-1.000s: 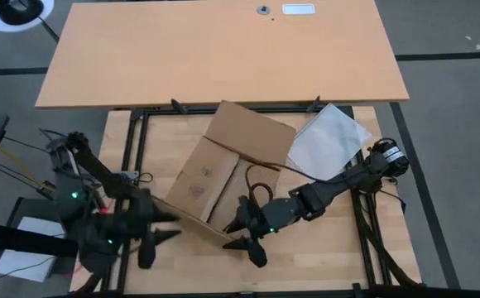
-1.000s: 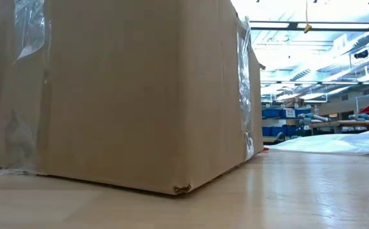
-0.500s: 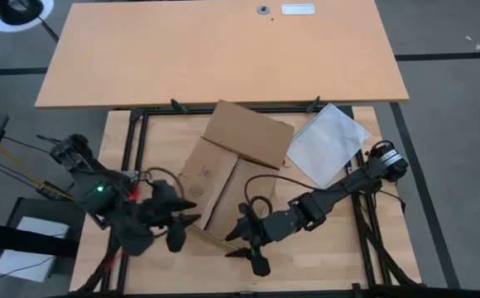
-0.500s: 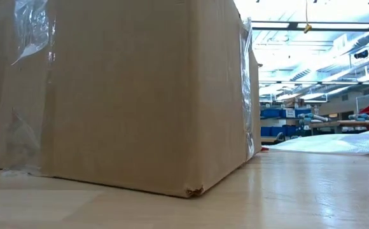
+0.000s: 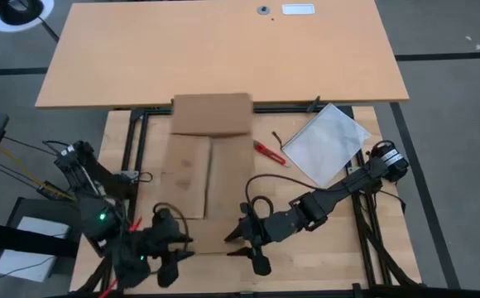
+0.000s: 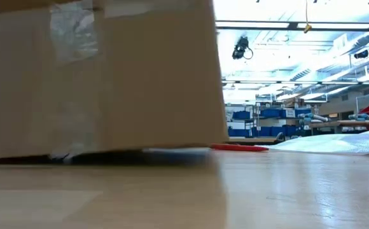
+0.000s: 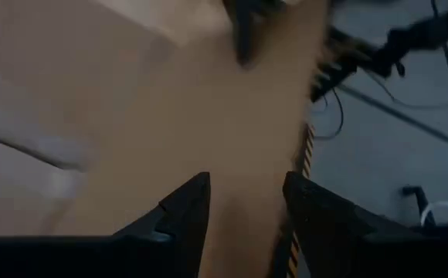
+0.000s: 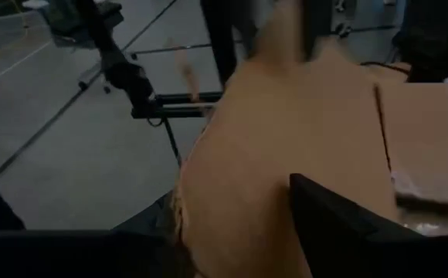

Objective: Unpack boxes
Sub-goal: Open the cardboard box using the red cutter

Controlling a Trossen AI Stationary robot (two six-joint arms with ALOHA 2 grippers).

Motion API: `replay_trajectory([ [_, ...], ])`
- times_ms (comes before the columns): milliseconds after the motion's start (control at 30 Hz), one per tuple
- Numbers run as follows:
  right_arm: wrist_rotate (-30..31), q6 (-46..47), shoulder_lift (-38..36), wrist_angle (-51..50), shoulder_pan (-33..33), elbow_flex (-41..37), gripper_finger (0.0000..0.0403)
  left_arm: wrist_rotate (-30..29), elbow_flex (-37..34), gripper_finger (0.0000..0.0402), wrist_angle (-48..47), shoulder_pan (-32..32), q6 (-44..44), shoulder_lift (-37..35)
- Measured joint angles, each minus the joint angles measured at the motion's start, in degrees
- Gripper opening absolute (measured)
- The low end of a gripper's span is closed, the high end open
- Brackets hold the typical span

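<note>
Tilted partly off the table, the cardboard carton (image 5: 205, 165) has its far flap (image 5: 212, 113) raised, the rest lying flat. Left gripper (image 5: 172, 252) hangs off its near-left corner, fingers (image 7: 184, 207) parted, holding nothing. Right gripper (image 5: 248, 246) sits at the near-right corner — fingers spread, empty. A red-handled box cutter (image 5: 268, 152) lies between carton and plastic bag (image 5: 328, 142).
</note>
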Motion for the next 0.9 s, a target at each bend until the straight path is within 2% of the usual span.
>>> replay_trajectory([
  [333, -1.82, -0.64, -0.49, 0.47, -0.20, 6.35, 0.0181, 0.55, -0.07, 0.0181, 0.13, -1.30, -1.34, 5.63],
  [567, -1.70, -1.40, -0.48, -1.05, -2.11, 7.61, 0.0183, -0.39, -0.04, 0.0181, -0.43, -1.32, 0.91, 9.00],
  [700, -0.49, -1.40, -0.48, -6.01, -4.00, 7.61, 0.0183, -2.75, -0.04, 0.0181, -1.28, -1.28, 3.18, 10.00],
  [900, 6.28, -4.47, -0.43, -18.04, -8.27, 7.58, 0.0187, -2.94, 0.01, 0.0181, -3.25, -1.17, 3.43, 10.44],
])
